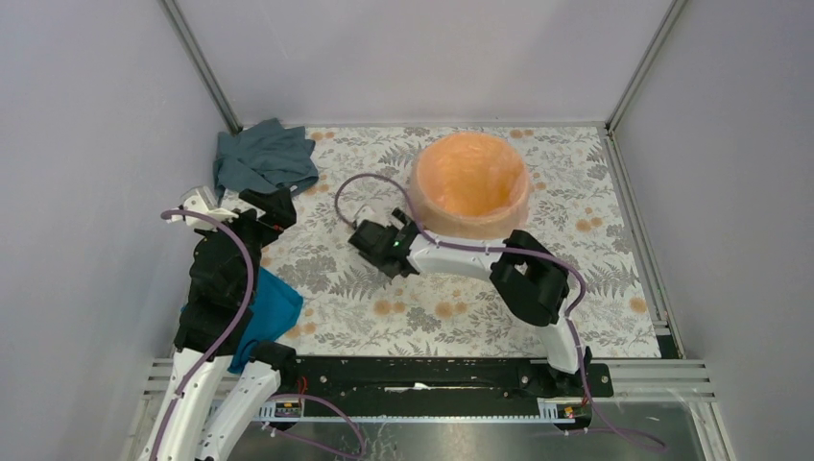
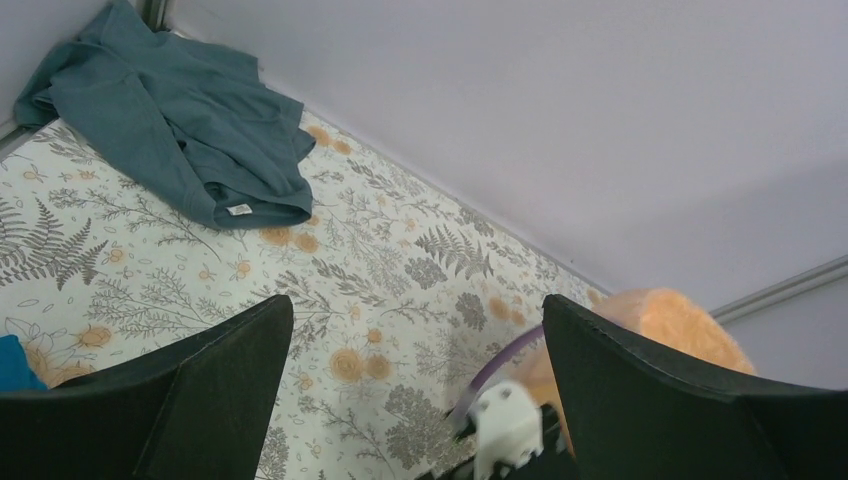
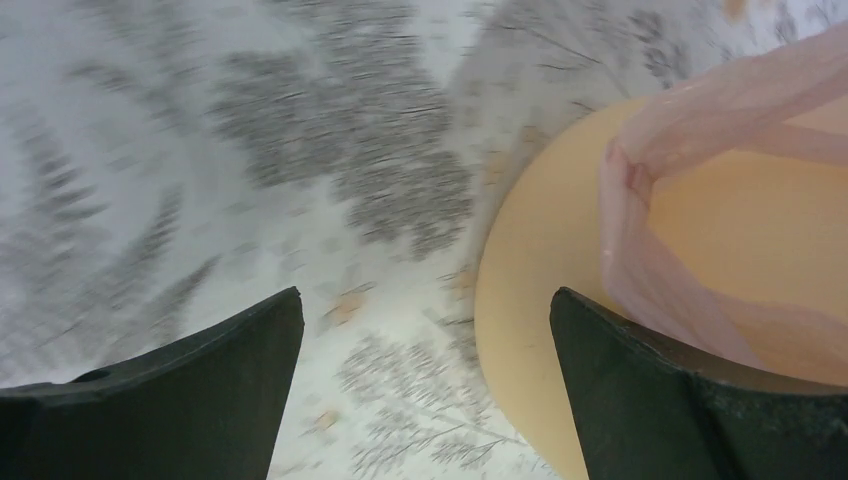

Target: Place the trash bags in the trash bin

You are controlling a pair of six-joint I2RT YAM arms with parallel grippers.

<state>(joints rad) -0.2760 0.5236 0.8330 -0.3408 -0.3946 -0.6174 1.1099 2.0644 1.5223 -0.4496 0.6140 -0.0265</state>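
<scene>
We list: plain pale grey walls (image 1: 422,48); aluminium corner posts (image 1: 200,65); table (image 1: 451,312) covered in fern-and-orange-flower print; even, soft light.

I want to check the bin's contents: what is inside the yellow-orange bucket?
The pale pink trash bag lines the bucket, its film draped over the rim. It covers the bucket's floor, so anything under it cannot be seen.

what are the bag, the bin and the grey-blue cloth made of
Bag: thin plastic film, pale pink and translucent; the yellow-orange behind it shows through, and it wrinkles. Bin: probably hard plastic, going by its smooth, matte yellow-orange wall. Cloth: soft fabric, woven or knit, matte, lying in loose folds with a small sewn label at its hem.
</scene>
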